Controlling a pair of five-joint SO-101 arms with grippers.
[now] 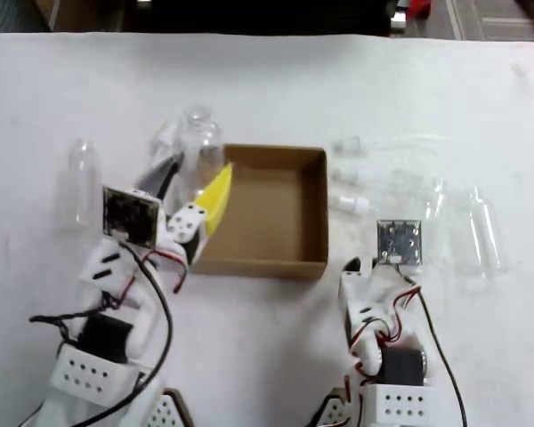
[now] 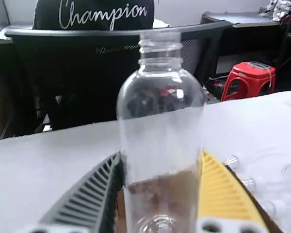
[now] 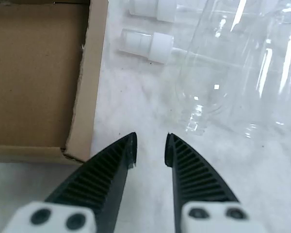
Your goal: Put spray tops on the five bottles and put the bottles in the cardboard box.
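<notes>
White table [image 1: 267,89], holdings: left hand [image 2: 160,160] is clamping an uncapped clear bottle [image 2: 160,111], upright, at 9 o'clock of the cardboard box [image 1: 276,213]; right hand [image 3: 150,145] is hovering slightly parted, empty. Recommended: it should be fetching a spray top [image 3: 153,47] from the box's 3 o'clock, with the neck held vertical.

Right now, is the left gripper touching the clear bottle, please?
Touching. The left wrist view shows the bottle clamped between the left gripper's grey and yellow fingers.

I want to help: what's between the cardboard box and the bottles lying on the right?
White spray tops lie there; the high view shows them.
</notes>
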